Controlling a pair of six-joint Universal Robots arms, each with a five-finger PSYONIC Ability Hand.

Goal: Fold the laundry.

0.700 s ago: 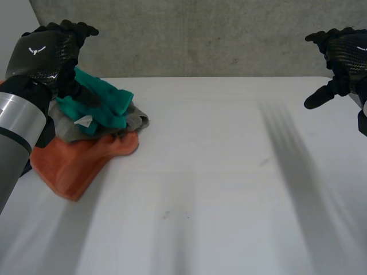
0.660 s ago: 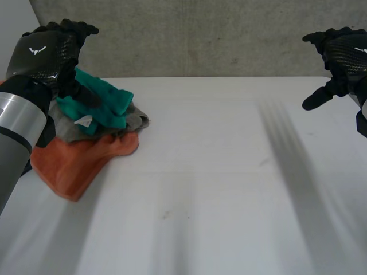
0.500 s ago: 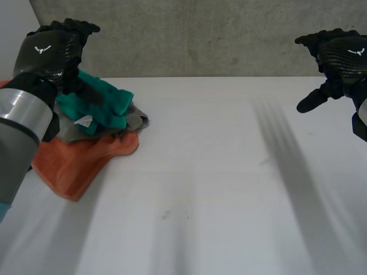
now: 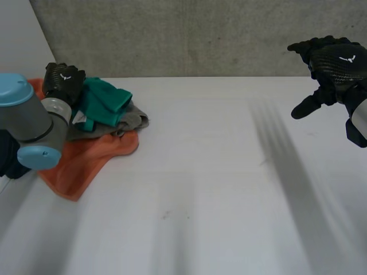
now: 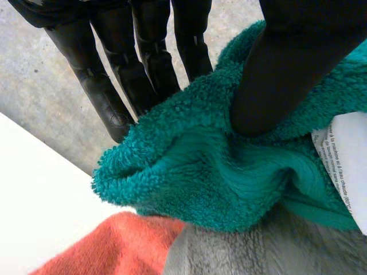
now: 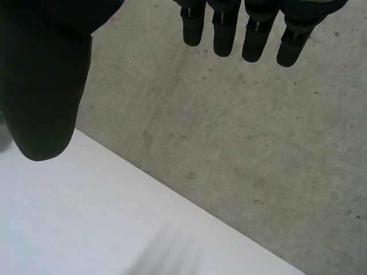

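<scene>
Three cloths lie heaped at about 10 o'clock on the white table (image 4: 218,172), close to its far edge. A teal towel (image 4: 103,102) is on top, a grey cloth (image 4: 131,120) lies under it, and an orange cloth (image 4: 80,157) is at the bottom with its loose corner pointing to 6 o'clock. The left hand (image 4: 63,79) sits at the heap's 11 o'clock side. In its wrist view the thumb presses a fold of the teal towel against straight fingers (image 5: 150,63) behind it, pinching the fold beside a white label (image 5: 344,154). The right hand (image 4: 337,63) hovers at 2 o'clock, fingers straight and thumb wide apart, holding nothing. Bare table runs between the heap and the right hand, from the concrete floor (image 4: 200,34) at 12 o'clock to the near edge.
</scene>
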